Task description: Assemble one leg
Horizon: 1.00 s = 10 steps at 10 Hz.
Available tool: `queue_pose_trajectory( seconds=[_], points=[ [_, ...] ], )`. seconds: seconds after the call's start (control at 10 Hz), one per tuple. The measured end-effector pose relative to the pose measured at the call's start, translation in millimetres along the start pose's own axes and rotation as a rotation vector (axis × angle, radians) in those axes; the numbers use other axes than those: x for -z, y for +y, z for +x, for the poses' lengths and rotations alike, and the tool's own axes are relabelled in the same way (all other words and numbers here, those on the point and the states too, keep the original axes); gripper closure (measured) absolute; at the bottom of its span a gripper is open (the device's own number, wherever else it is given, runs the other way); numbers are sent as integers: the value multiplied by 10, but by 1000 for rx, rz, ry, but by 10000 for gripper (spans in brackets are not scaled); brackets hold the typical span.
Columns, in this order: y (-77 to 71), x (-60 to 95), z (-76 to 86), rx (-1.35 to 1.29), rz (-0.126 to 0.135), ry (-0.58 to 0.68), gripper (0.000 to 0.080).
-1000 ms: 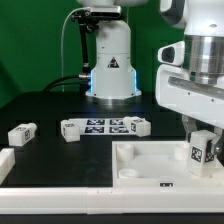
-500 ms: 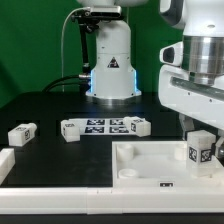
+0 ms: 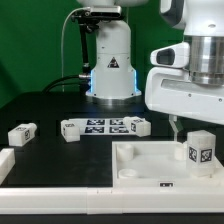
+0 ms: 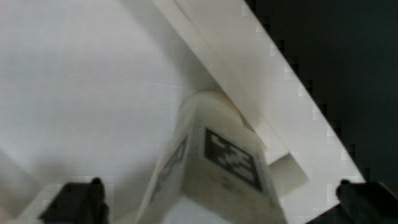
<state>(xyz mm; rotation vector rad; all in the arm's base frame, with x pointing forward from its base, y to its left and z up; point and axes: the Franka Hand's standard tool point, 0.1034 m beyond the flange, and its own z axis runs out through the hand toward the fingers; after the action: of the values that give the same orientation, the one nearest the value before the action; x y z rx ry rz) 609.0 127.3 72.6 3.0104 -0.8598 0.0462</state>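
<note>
Gripper [image 4: 210, 200] sits wide open above the leg [image 3: 201, 152] (standing in the tray [image 3: 140, 160] corner); I'd check seating before leaving.

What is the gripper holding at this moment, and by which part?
Nothing. The gripper is open above the leg, which stands free in a corner of the white tray; its fingertips are apart from it.
</note>
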Motion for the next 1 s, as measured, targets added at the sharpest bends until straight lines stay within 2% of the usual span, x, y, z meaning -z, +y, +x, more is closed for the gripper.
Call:
queue_pose_trajectory(
  seconds=[0.6, 1.0],
  points=[
    [47, 3, 51, 650, -14, 6, 151],
    [60, -5, 57, 713, -16, 5, 163]
  ],
)
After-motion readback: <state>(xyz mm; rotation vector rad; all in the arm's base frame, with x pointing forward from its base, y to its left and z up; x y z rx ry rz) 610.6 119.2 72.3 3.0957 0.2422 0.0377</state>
